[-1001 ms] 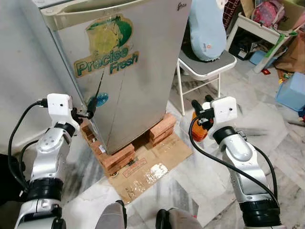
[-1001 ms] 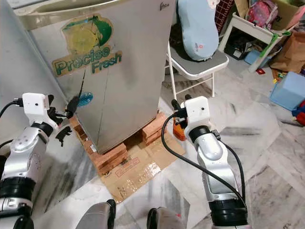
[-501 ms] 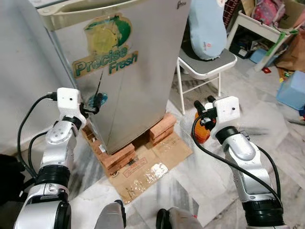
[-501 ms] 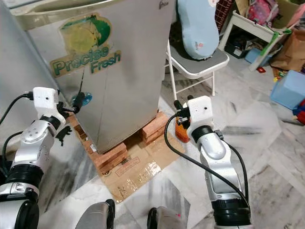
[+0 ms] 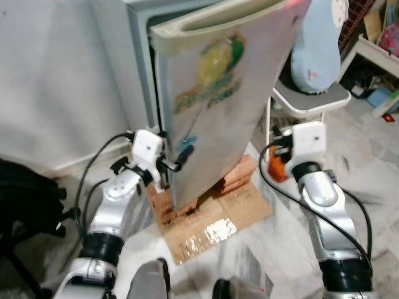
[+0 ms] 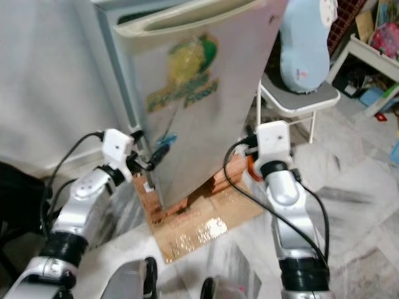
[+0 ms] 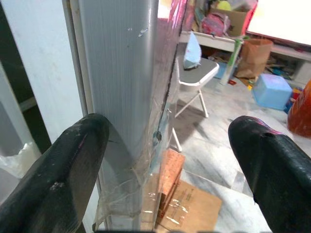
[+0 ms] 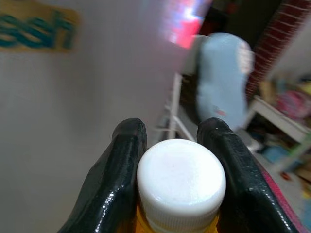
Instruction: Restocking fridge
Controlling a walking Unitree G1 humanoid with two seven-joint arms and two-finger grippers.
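Left tool open, fingers spread either side of the fridge door edge, low on the door, which stands ajar w/ a dark gap at its left. Right tool clamped on an orange bottle w/ white cap, held right of the fridge near the folding chair. Fridge sits on bricks over cardboard on the floor.

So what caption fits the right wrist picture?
Right gripper clamps an orange bottle by its white cap beside the fridge door.
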